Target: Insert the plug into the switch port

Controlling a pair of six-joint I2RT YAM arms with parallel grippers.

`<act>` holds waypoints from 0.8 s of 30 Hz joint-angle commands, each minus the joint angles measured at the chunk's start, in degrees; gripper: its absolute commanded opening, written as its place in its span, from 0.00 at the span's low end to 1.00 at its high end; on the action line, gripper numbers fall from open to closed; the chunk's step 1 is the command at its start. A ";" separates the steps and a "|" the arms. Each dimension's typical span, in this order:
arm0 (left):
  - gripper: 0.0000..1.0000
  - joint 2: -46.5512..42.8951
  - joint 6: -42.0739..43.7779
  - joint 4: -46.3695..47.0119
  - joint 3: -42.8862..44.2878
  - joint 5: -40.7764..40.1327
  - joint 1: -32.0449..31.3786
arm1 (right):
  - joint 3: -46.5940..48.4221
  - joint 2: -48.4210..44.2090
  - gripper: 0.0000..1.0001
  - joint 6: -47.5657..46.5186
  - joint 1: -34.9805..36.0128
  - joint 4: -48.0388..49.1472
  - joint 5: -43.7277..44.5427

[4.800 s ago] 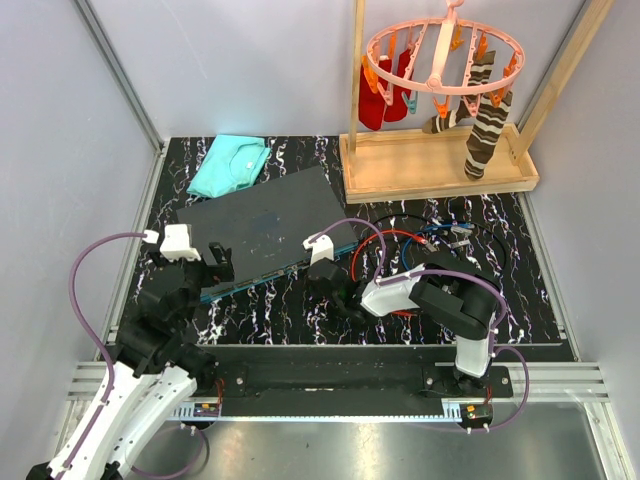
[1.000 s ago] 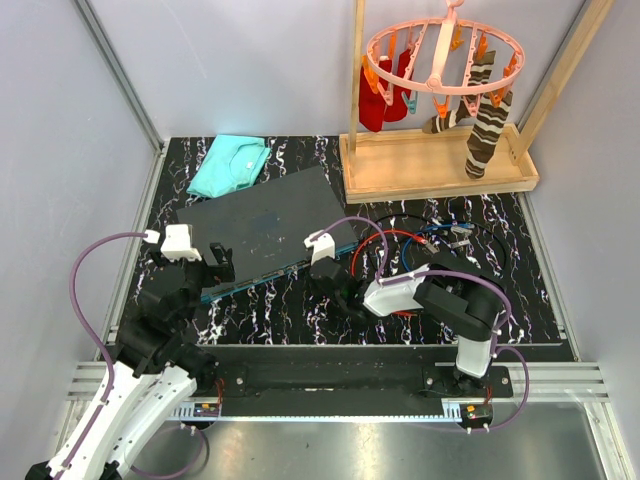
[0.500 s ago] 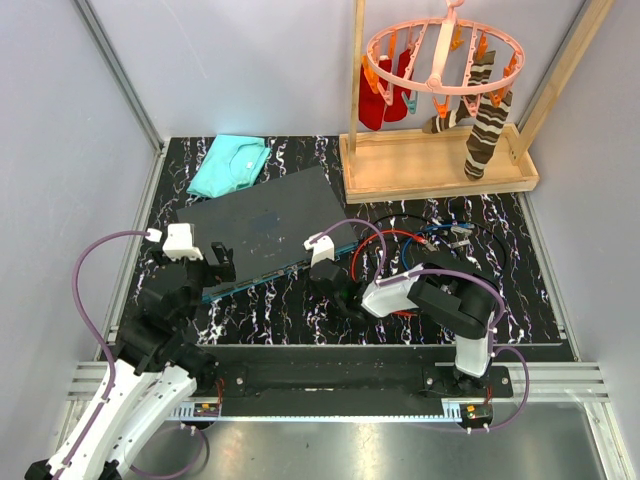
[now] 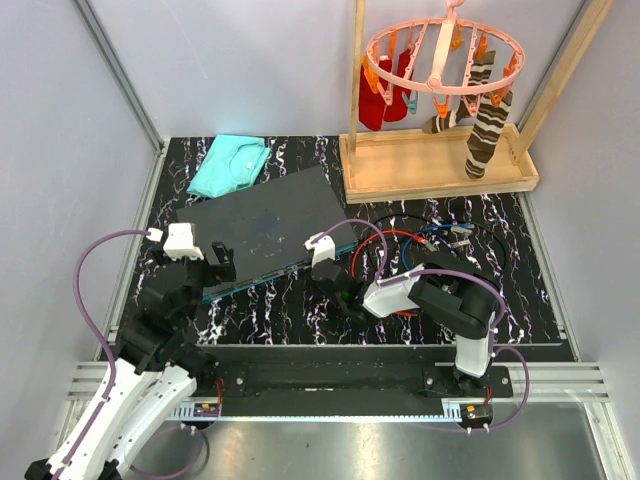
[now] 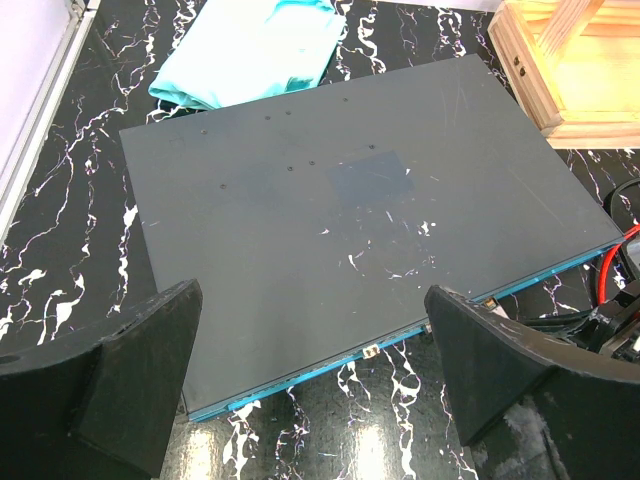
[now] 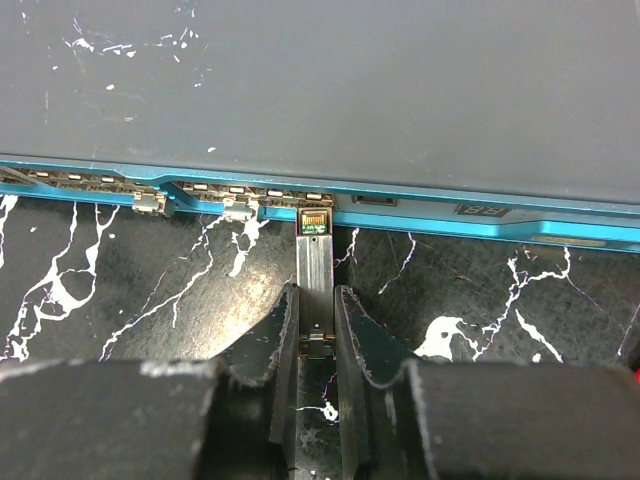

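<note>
right gripper [image 6: 316,300]: jaws pinching plug [image 6: 316,250], tip at switch [image 6: 320,90] port
left gripper [image 5: 310,340]: jaws spread over switch
nearby: teal cloth [image 5: 250,50], wooden rack [image 5: 570,60]

Dark grey switch [image 4: 265,218] with teal-blue front edge

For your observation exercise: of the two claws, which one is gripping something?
The right claw, shut on the plug at the blue edge of the switch. The left claw gapes open, holding nothing.
</note>
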 commanded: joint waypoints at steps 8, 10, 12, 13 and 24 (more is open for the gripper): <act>0.99 0.50 0.69 2.37 0.39 -0.69 -0.24 | 1.05 -3.39 0.00 2.04 -2.31 9.34 5.10; 0.99 0.68 0.61 2.37 0.39 -0.60 -0.24 | 1.05 -3.57 0.00 2.13 -2.40 9.34 4.93; 0.99 0.77 0.60 2.37 0.39 -0.60 -0.33 | 0.96 -3.83 0.00 2.30 -2.31 9.34 4.58; 0.99 0.77 0.60 2.46 0.39 -0.69 -0.42 | 0.96 -3.92 0.00 2.22 -2.31 9.34 4.49; 0.99 0.59 0.69 2.46 0.30 -0.69 -0.42 | 2.27 -2.78 0.00 2.04 -2.39 9.34 4.05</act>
